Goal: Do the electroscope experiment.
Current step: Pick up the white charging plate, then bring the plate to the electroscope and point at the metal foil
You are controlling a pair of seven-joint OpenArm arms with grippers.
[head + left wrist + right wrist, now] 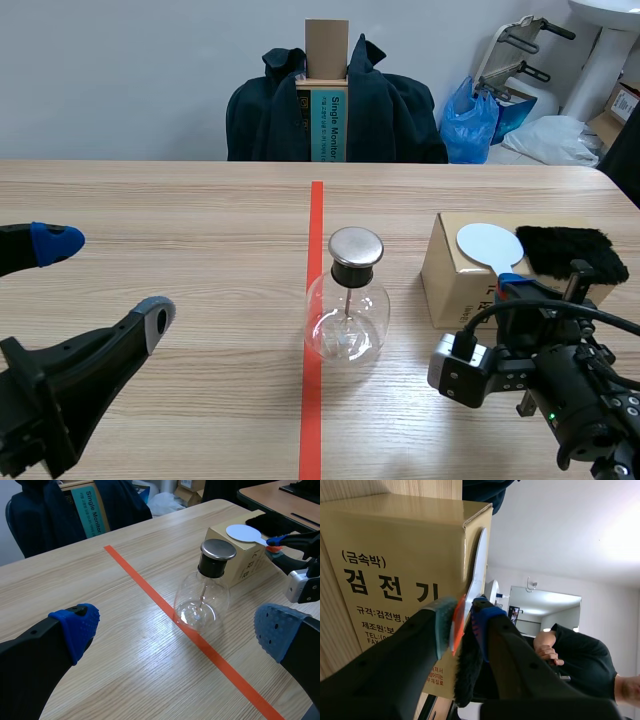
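Scene view: my left gripper (105, 280) is released, its two fingers spread wide above the table (180, 220), with nothing between them. My right gripper (512, 285) is at the near edge of the cardboard box (455, 280) and is clamped on the handle of the white paddle (488, 243). The paddle's round disc lies flat on top of the box. A black fur cloth (565, 250) lies on the box just beside the disc. The electroscope flask (347, 300) stands upright in the middle of the table, its base overlapping the red tape line (312, 400). It is clear glass with a metal cap and a thin rod inside. Behind the table there is a chair with a dark jacket (390, 110).

Left wrist view: the left gripper (175, 627) is open, and the electroscope flask (202, 600) is ahead of it, between the lines of the two blue pads and not touched. Behind the flask is the box (245, 565) with the paddle (243, 532) on it, and the right gripper (274, 546) is at the handle.

Right wrist view: the right gripper (462, 627) grasps the orange handle between its pads. The white disc (479, 565) lies against the box (395, 555), and the fur cloth (470, 665) is just beside the handle. A person (580, 665) in dark clothes is in the background.
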